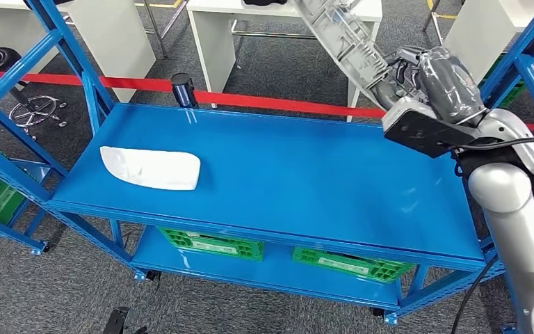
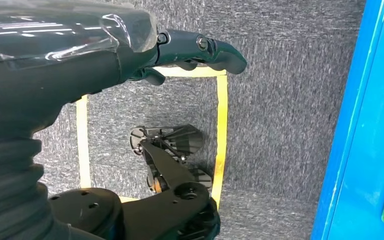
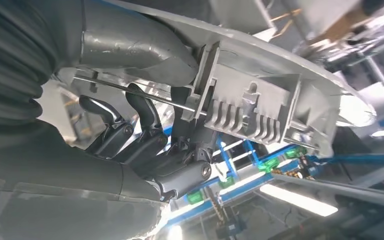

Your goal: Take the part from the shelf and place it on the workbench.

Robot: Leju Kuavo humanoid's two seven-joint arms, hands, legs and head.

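I see the right hand (image 1: 417, 73) raised at the far right end of the blue shelf (image 1: 285, 174), and it grasps a grey plastic part (image 1: 344, 35). In the right wrist view the thick thumb (image 3: 130, 47) lies on the ribbed inner side of the part (image 3: 260, 95), and the dark fingers (image 3: 145, 117) curl under it, so the part is clamped between them. The part stands tilted in the air above the far edge of the shelf and touches no surface.

A second, white part (image 1: 151, 168) lies flat on the shelf top near its left end, well apart from the right hand.

In the left wrist view the left hand (image 2: 190, 52) hangs above the grey carpet (image 2: 280, 100) beside the shelf. Its dark fingers (image 2: 215, 50) are bent inward and I see nothing in them. Yellow tape (image 2: 222, 130) marks a square on the carpet.

Green crates (image 1: 212, 243) stand on the lower level of the shelf.
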